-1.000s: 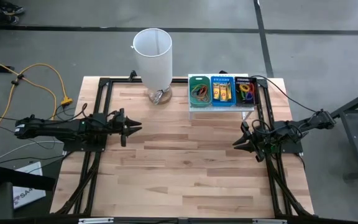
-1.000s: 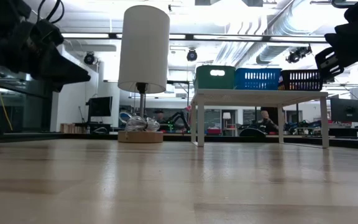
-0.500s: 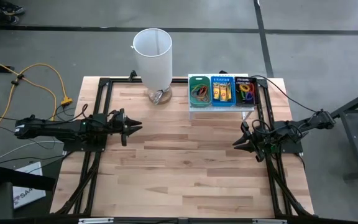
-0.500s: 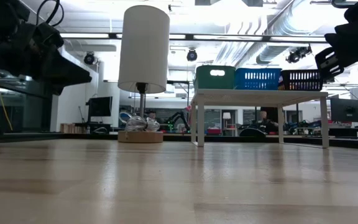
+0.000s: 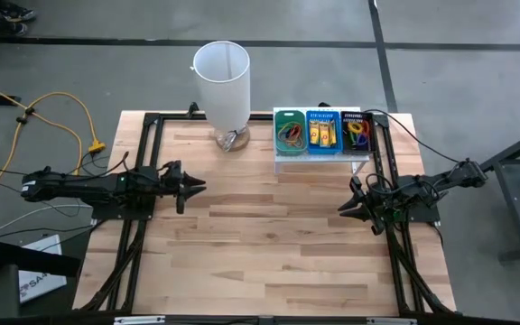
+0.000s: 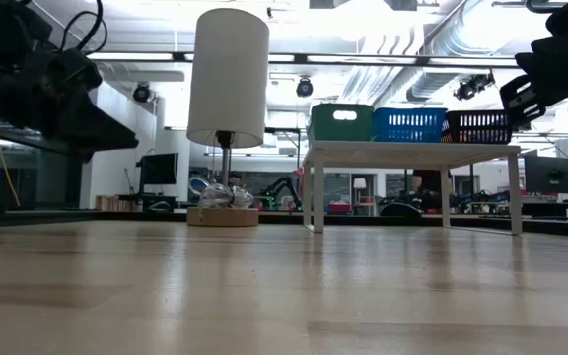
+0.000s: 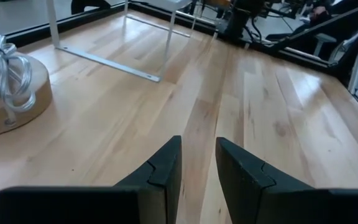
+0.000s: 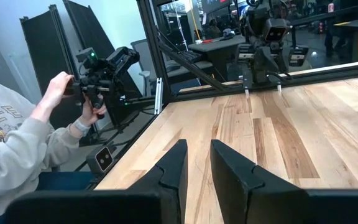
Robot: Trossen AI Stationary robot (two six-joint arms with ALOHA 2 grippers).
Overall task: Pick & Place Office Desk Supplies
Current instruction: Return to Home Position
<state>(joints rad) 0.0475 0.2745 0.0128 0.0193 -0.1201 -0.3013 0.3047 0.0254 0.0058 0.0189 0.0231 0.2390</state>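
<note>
L hand (image 5: pixel 197 185) hovers low over the bench (image 5: pixel 260 244), fingers a narrow gap apart, pinching nothing; arm stretched level, pointing inward. Rubber bands (image 5: pixel 289 133) in green tray (image 5: pixel 277 115), yellow packets (image 5: pixel 324 134) in blue tray (image 5: pixel 309 115), clips (image 5: pixel 358 131) in black tray (image 5: pixel 357 116), all on white riser at bench's far edge; light, floppy, slippery; likely best pinched at a loop or edge. R hand (image 5: pixel 343 209) likewise slightly parted, empty, near bench's right side.

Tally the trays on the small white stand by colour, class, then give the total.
Green tray: 1
Blue tray: 1
Black tray: 1
Total on the white stand: 3
</note>
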